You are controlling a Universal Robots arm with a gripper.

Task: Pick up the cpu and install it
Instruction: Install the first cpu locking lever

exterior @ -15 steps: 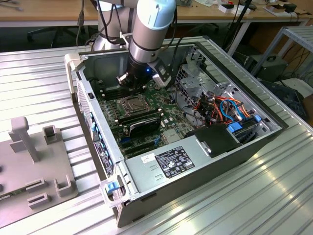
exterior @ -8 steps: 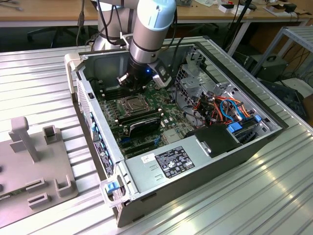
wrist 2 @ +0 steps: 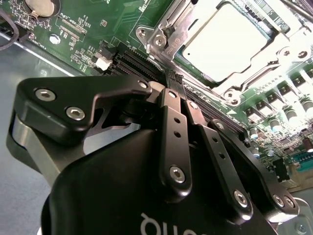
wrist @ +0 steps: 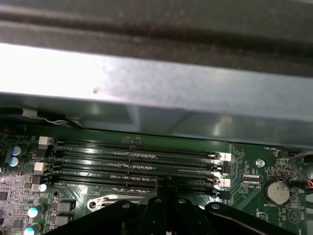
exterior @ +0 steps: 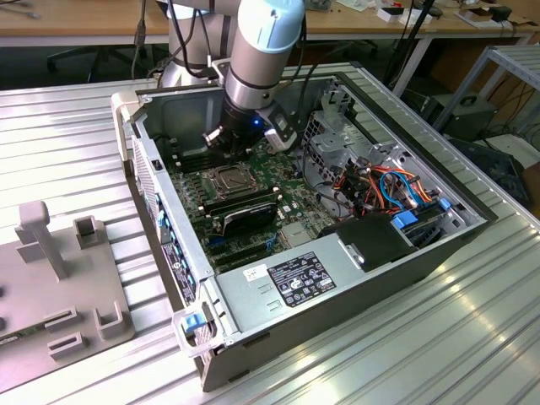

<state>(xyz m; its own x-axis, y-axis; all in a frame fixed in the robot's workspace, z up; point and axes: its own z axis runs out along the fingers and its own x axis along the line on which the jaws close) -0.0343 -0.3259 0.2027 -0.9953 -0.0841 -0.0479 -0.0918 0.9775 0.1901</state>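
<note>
The cpu (wrist 2: 222, 41), a pale silver-grey square, lies seated in the metal-framed socket (exterior: 228, 179) on the green motherboard (exterior: 291, 207) inside the open computer case. My gripper (exterior: 221, 150) hangs low in the case, just beyond the socket on its far side. Its black fingers (wrist 2: 172, 105) are shut together with nothing between them. In the second wrist view the gripper (wrist 2: 172, 81) tips end over the empty memory slots beside the socket frame. The first wrist view shows the gripper (wrist: 167, 183) tips above those same long black slots (wrist: 137, 161).
Empty black memory slots lie next to the socket. The case's metal wall (wrist: 146, 83) rises close behind the slots. A power supply (exterior: 337, 270), orange and blue cables (exterior: 388, 190) and a coin battery (wrist: 277, 192) crowd the case. A grey fixture (exterior: 59, 278) sits on the ribbed table.
</note>
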